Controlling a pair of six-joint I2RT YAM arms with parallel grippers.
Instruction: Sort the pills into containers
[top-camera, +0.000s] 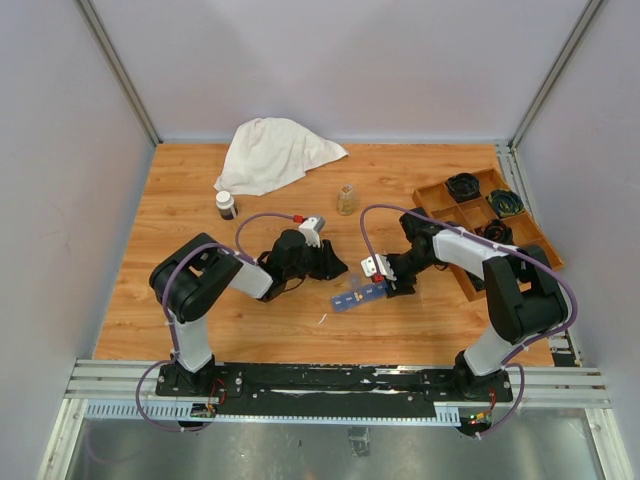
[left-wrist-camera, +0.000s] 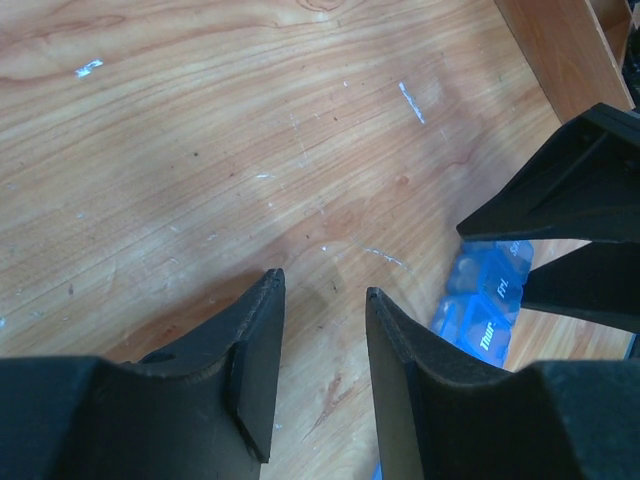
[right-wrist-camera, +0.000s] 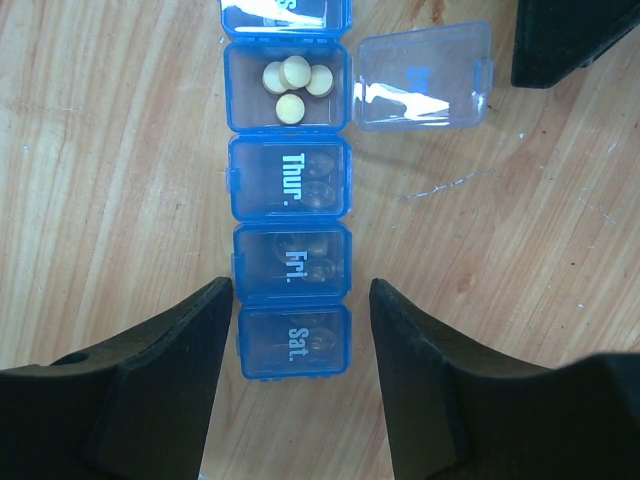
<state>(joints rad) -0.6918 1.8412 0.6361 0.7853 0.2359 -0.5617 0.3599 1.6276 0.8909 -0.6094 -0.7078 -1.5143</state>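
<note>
In the middle of the worktop (top-camera: 200, 300): the blue pill-organizer strip (top-camera: 356, 297) lies flat and slanted, its right end at the right gripper (top-camera: 398, 288). The left gripper (top-camera: 328, 264) is just beyond its left end.
Top view alone: a white cloth (top-camera: 275, 152) at the far edge, a white-capped bottle (top-camera: 227, 205) to the left, a small jar (top-camera: 347, 199) near the centre and the wooden tray (top-camera: 437, 203) at the far right.
Right wrist view alone: the lids read Thur. (right-wrist-camera: 290, 177), Fri. (right-wrist-camera: 292, 262) and Sat. (right-wrist-camera: 294, 342), all closed. The next compartment stands open with four pale round pills (right-wrist-camera: 292, 82) inside, its lid (right-wrist-camera: 425, 80) flipped out sideways.
Left wrist view alone: scratched bare wood lies under the fingers (left-wrist-camera: 255, 350). A corner of the strip shows at the right, under the other arm's black fingers.
Right gripper: spread, one finger on each side of the Sat. end. One finger is just beside the strip's wall, and wood shows between the other finger and the strip. Whether either touches it, I cannot tell.
Left gripper: fingers parted by a narrow gap with nothing between them, and the strip near but apart, to its right.
</note>
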